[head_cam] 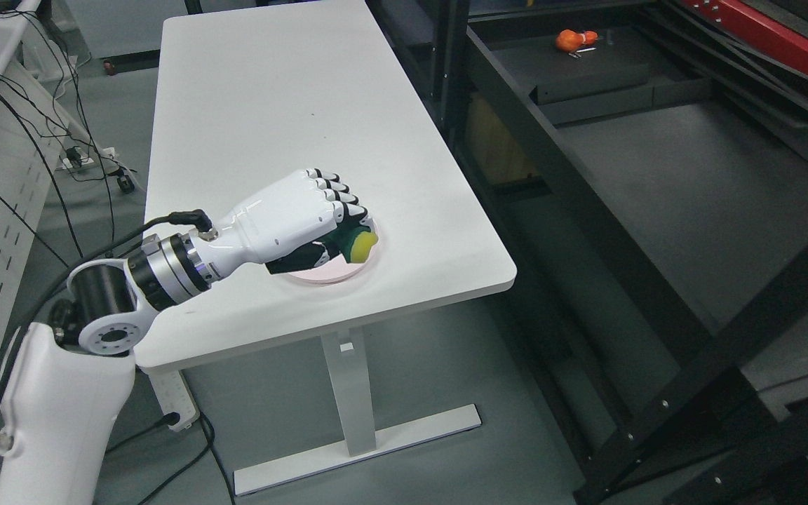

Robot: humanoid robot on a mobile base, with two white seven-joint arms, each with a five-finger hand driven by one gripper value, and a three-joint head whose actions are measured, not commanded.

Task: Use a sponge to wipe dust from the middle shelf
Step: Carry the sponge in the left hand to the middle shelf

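— While the left hand (306,221) reaches over the table (271,105), what's it doing?
— Fingers curled tight around the sponge (360,242), just above a pink plate (327,273).
— Anything hidden?
— Most of the sponge; only its yellow-green end shows.

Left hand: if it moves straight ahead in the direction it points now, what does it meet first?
Probably nothing on the white table. The left hand, shut on the sponge, points right toward the black shelf frame; depth is unclear.
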